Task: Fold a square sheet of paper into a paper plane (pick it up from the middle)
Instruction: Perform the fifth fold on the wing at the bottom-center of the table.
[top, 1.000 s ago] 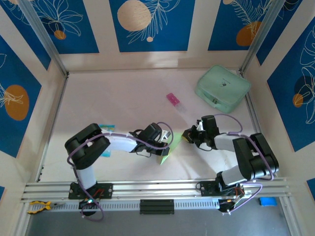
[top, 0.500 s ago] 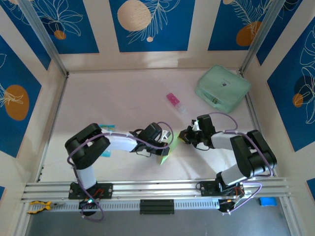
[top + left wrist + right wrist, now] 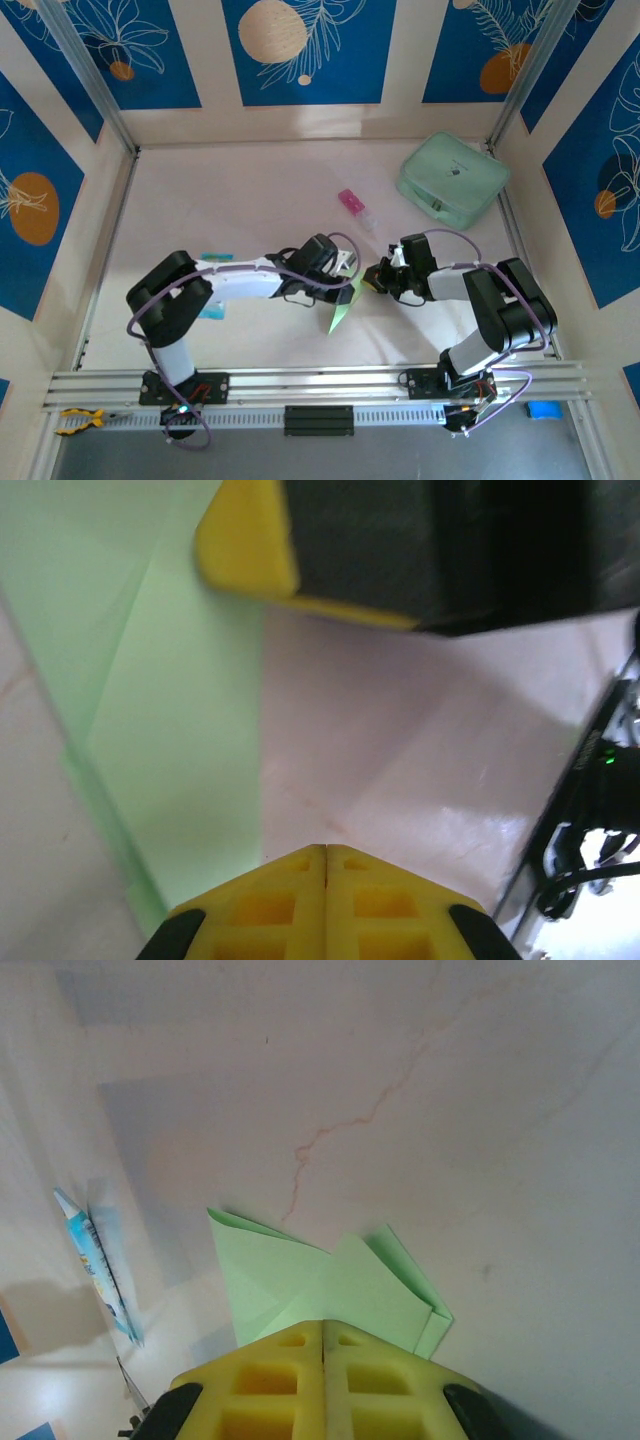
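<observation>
Layered folds show in the right wrist view: the sheet of paper (image 3: 330, 1280) lies flat on the table (image 3: 450, 1110), spreading from under the right gripper (image 3: 323, 1328), jaws closed. Overhead, the left gripper (image 3: 350, 284) meets it at the paper's far end; its jaws, also closed, have paper at their left.

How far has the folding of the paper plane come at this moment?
Done: the sheet of paper already carries several overlapping folds and a pointed end. In hand: the right jaws, closed, seem to pinch its edge; the left jaws, closed, sit beside it. Still to do: it is no finished dart yet; wing folds likely remain.
</observation>
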`<action>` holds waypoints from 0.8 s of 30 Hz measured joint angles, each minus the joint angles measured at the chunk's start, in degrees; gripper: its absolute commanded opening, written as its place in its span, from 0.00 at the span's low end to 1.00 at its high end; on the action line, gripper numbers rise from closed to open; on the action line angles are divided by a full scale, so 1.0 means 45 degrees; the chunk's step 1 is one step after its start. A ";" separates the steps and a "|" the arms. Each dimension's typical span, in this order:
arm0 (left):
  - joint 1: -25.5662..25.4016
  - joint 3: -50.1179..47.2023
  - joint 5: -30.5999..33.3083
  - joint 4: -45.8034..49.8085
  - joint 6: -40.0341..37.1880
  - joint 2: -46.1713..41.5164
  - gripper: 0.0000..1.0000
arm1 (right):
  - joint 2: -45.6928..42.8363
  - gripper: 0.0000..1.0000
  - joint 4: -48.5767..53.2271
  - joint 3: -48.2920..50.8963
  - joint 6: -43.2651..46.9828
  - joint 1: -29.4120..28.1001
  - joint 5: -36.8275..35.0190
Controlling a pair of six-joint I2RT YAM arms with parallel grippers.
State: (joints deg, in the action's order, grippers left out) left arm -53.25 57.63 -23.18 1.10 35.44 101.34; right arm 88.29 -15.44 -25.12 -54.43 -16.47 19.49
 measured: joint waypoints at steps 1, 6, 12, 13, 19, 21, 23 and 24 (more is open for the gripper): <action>0.0000 0.0253 -0.0136 0.0005 0.0000 0.0155 0.08 | 0.0000 0.00 0.0000 0.0000 0.0005 0.0000 0.0000; -0.0034 0.1132 -0.0607 0.0126 -0.0170 0.1370 0.08 | 0.0000 0.00 0.0005 0.0000 0.0005 0.0024 0.0000; -0.0087 0.0884 -0.0447 0.0967 -0.0495 0.1996 0.07 | 0.0000 0.00 0.0000 0.0019 0.0053 0.0044 0.0005; -0.0087 0.0763 -0.0457 0.0835 -0.0563 0.1982 0.07 | 0.0000 0.00 0.0000 0.0029 0.0053 0.0049 0.0015; -0.0097 0.0102 -0.0321 0.0491 -0.0675 0.1515 0.07 | 0.0000 0.00 0.0005 0.0053 0.0092 0.0073 0.0107; -0.0107 -0.0015 -0.0267 0.0520 -0.0733 0.1394 0.08 | 0.0000 0.00 0.0010 0.0053 0.0092 0.0083 0.0107; -0.0107 -0.0102 -0.0248 0.0670 -0.0908 0.1253 0.08 | 0.0000 0.00 0.0010 0.0053 0.0097 0.0083 0.0112; -0.0107 -0.0117 -0.0223 0.0763 -0.0986 0.1205 0.08 | 0.0000 0.00 0.0010 0.0053 0.0092 0.0083 0.0112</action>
State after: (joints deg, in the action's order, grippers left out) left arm -53.74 57.10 -24.18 4.54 31.00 106.76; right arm 88.29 -15.40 -24.88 -54.02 -16.10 19.99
